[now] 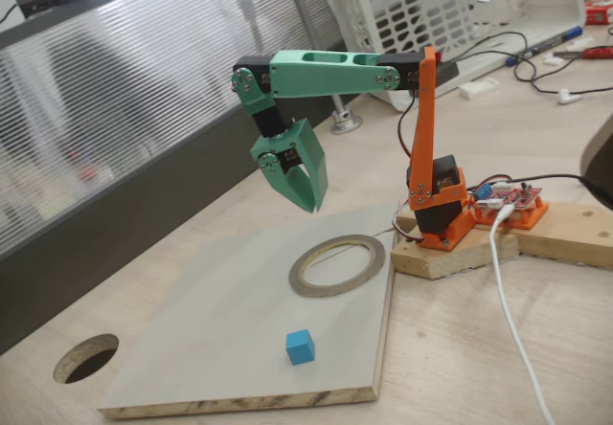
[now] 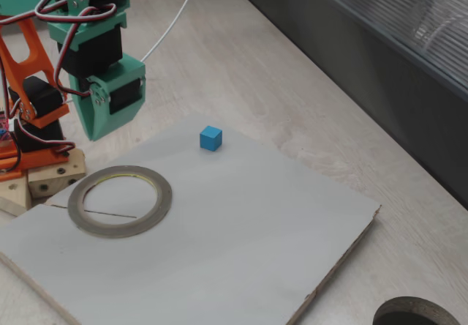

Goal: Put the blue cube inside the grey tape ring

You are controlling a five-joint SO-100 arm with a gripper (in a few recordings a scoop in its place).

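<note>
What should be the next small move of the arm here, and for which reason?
Probably swing the gripper out toward the blue cube and lower it there. The gripper hangs above the board near the grey tape ring, holding nothing, while the cube sits apart from the ring, near the board's edge.

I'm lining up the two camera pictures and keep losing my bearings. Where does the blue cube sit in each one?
A fixed view: the blue cube is low and centre, on the grey board near its front edge.
Another fixed view: the blue cube is above centre, left of the middle, near the board's far edge.
Shared landmark: the grey tape ring, lying flat apart from the cube.
</note>
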